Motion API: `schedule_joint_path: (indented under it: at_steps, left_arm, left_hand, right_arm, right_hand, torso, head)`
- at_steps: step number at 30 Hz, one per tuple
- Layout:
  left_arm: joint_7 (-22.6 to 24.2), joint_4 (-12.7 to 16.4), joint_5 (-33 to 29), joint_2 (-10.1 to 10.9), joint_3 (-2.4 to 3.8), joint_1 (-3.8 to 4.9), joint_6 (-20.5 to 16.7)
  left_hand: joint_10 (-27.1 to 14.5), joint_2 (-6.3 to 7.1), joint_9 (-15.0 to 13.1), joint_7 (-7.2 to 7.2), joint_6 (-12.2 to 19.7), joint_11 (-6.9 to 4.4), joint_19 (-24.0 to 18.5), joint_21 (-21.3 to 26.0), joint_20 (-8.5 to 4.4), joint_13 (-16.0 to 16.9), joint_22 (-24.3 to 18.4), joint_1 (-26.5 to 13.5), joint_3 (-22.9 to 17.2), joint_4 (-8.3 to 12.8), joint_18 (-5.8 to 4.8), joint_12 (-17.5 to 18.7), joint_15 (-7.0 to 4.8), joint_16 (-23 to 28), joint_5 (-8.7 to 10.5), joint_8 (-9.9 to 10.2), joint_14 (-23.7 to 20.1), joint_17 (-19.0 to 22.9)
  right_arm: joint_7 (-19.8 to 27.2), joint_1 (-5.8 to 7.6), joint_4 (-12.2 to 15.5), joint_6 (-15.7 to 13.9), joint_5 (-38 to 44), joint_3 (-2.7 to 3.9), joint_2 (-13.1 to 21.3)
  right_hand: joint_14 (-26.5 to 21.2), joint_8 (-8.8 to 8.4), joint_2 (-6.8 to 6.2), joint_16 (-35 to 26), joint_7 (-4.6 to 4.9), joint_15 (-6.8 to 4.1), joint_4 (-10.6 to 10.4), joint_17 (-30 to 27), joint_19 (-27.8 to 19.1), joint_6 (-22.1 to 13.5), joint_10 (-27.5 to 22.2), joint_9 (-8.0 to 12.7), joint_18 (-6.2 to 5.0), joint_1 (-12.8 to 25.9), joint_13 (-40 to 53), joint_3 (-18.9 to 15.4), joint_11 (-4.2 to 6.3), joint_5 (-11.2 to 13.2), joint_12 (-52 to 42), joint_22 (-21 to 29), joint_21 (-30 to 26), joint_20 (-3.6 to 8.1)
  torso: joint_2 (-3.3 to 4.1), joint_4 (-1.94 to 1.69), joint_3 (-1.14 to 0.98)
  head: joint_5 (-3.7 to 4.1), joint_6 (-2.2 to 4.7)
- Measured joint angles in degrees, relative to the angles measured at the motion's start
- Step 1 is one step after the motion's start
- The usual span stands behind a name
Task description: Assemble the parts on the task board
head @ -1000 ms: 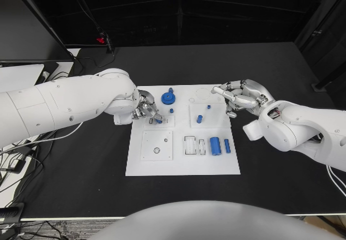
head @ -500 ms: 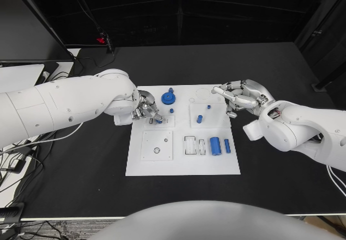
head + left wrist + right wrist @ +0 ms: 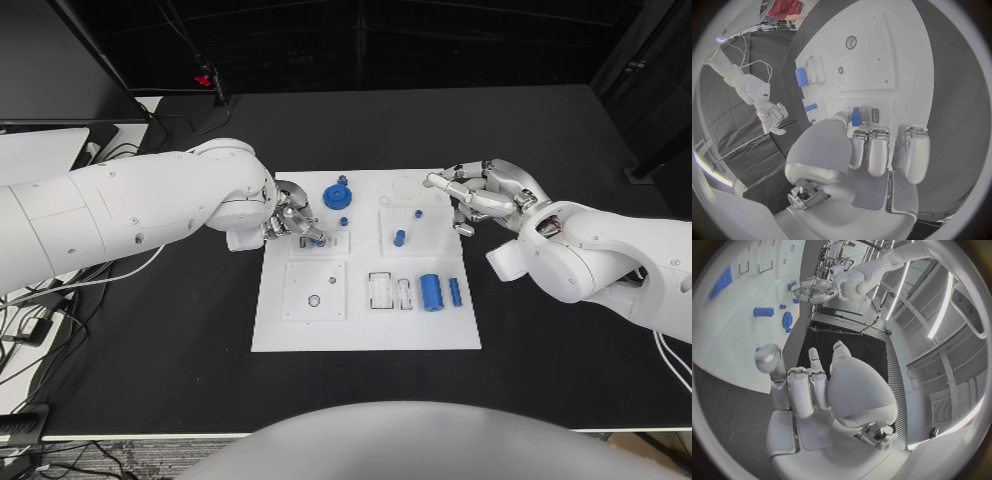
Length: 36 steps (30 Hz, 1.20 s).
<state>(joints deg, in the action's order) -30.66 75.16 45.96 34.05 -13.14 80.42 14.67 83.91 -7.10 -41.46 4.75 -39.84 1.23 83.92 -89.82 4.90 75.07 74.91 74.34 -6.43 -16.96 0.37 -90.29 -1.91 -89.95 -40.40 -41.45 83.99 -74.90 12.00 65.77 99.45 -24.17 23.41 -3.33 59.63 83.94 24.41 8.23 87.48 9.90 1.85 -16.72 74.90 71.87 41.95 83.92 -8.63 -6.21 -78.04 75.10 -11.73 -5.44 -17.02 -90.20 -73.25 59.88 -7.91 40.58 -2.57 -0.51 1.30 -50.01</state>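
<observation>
The white task board (image 3: 368,330) lies mid-table. My left hand (image 3: 294,224) rests over its far-left area and pinches a small blue part (image 3: 317,240) between thumb and fingers; the left wrist view shows that small blue part (image 3: 855,117) at the fingertips of the left hand (image 3: 873,150). My right hand (image 3: 479,196) hovers at the board's far right edge, fingers apart and holding nothing. On the board are a blue gear (image 3: 338,194), a short blue peg (image 3: 400,238), a thick blue cylinder (image 3: 431,292) and a slim blue cylinder (image 3: 454,291).
A square white plate with two holes (image 3: 316,291) and narrow slots (image 3: 389,290) sit on the board's near half. Cables (image 3: 36,320) trail off the table's left edge. Bare black table (image 3: 548,350) surrounds the board.
</observation>
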Motion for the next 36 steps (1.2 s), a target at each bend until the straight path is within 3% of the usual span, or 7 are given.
schedule_joint_path:
  at_steps: [27, 36]
  left_arm:
    - [-0.66, -0.71, 0.08, -0.77, 0.09, 0.08, 0.8]
    - [-0.77, -0.54, 0.17, -0.69, 0.12, 0.1, 0.87]
  left_hand:
    - [0.0, -0.07, -0.05, 0.12, -0.09, 0.0, 0.0, 0.0, 0.0, -0.04, 0.0, 0.07, -0.35, -0.35, 0.0, -0.01, 0.0, 0.0, 0.08, -0.35, 0.0, 0.0]
    - [0.0, 0.04, 0.18, 0.21, 0.0, 0.0, 0.0, 0.0, 0.0, -0.12, 0.0, -1.78, -0.71, -0.13, 0.0, 0.0, 0.0, 0.0, 1.18, 0.29, 0.0, 0.0]
  right_arm:
    - [-0.04, 0.0, 0.05, 0.05, 0.0, -0.01, -0.01]
    - [-0.04, -0.01, 0.07, 0.05, 0.0, -0.01, 0.05]
  right_hand:
    - [0.0, 0.37, 0.0, 0.0, 0.2, 0.0, 0.0, 0.04, 0.0, -0.2, 0.0, -0.04, 0.0, 0.0, -0.05, 0.0, 0.0, 0.0, -0.01, 0.06, 0.0, 0.0]
    - [0.0, 0.37, 0.0, 0.0, 0.2, 0.0, 0.0, 0.03, 0.0, -0.2, 0.0, -0.03, 0.0, 0.0, -0.02, 0.0, 0.0, 0.01, -0.04, 0.06, 0.0, 0.0]
  torso:
    - [0.02, 0.04, -0.02]
    - [0.02, 0.04, -0.02]
  head:
    - [0.16, 0.0]
    - [0.23, 0.0]
